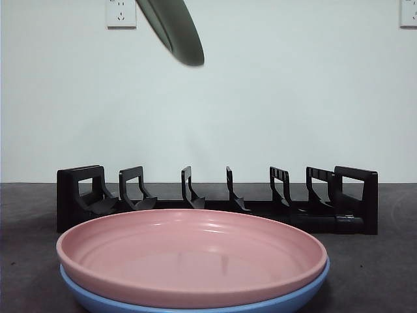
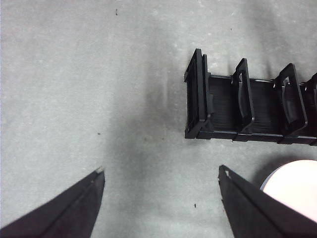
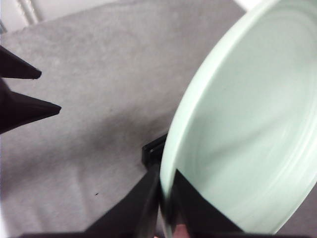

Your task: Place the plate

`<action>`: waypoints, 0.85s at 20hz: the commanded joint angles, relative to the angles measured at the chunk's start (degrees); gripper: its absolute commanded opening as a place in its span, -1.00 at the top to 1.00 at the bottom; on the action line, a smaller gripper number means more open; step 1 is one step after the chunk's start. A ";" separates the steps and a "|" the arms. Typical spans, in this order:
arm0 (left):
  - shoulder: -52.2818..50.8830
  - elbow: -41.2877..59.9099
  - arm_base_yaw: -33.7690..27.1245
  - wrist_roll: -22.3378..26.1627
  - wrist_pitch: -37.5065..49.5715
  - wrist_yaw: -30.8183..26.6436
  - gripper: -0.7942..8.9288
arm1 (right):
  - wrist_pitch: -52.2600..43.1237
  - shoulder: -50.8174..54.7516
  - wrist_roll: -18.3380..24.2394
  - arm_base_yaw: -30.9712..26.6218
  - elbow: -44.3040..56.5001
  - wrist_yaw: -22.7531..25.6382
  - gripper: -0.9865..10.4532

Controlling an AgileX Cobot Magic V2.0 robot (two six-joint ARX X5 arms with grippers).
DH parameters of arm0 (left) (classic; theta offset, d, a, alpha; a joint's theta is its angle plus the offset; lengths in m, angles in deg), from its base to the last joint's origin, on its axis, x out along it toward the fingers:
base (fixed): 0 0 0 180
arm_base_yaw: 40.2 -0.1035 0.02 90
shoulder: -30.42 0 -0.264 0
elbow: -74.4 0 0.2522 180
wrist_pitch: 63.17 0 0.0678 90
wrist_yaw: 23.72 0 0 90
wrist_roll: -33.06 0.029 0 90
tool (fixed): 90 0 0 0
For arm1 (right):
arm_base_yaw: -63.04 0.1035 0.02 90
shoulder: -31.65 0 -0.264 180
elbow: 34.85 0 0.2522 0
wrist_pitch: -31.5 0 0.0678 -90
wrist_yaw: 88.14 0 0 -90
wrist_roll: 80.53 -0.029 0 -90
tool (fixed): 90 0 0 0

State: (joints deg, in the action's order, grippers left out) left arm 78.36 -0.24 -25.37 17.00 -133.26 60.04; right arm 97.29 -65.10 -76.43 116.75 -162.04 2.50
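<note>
Green plate (image 3: 247,124) — rim between right gripper (image 3: 166,198) jaws

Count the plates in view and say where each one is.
3. The pink plate sits stacked on the blue plate in front of the rack. The green plate is held tilted in the air by the right gripper, above the rack.

Pink plate (image 1: 192,257) atop blue plate (image 1: 195,301)

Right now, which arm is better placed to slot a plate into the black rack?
Right. Its pincer already grips the pale green plate above the black slotted rack; the left pincer hangs open, empty.
</note>
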 commanded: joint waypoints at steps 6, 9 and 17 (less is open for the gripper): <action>0.31 -1.27 0.00 -0.04 0.79 -0.24 0.08 | -15.39 16.63 4.28 7.87 30.51 10.40 0.80; 0.31 -1.27 0.00 -0.02 0.87 -0.26 0.08 | -16.83 23.43 5.27 13.35 40.59 17.11 0.80; 0.33 -1.27 0.00 0.02 1.14 -0.24 0.08 | 0.96 27.93 2.45 26.45 46.80 15.12 0.80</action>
State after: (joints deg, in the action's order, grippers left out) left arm 78.36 -0.24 -25.46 17.00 -132.78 60.04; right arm 99.21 -36.64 -72.74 142.44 -114.76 17.32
